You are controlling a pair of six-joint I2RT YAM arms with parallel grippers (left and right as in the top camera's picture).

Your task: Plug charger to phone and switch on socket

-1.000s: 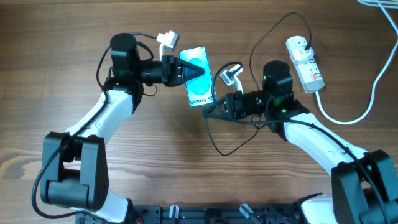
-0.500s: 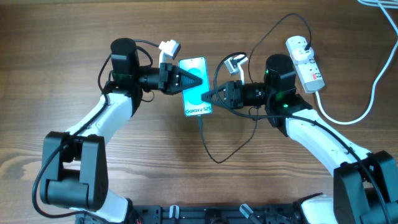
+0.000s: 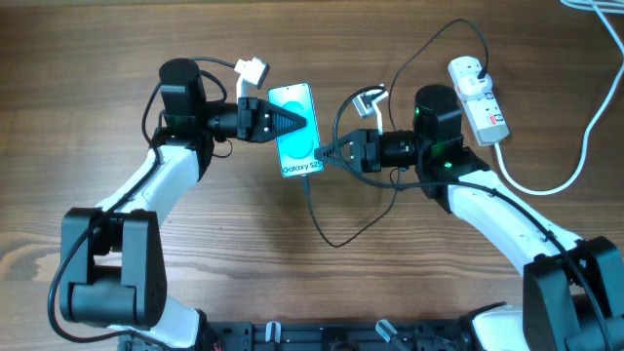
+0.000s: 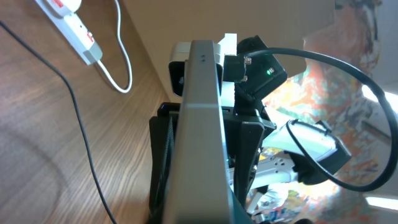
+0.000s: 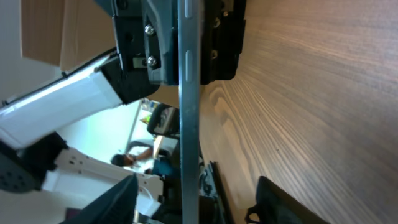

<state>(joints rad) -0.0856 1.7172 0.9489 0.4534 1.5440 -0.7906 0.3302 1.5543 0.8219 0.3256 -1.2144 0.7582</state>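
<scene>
The left gripper (image 3: 310, 124) jaws clamp the cyan-screened rectangular smartphone (image 3: 292, 151); the right gripper (image 3: 324, 154), jaws wide, faces it, so the white red-marked power strip (image 3: 477, 97) lies behind this nearer arm.

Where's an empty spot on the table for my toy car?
Bare wood: the far left corner of the table, beyond the left arm, and the near strip between it and the right arm, below the charger loop. Crowded: the middle, where left hand and right hand meet at the phone, and the right, around the socket and its white cord.
</scene>
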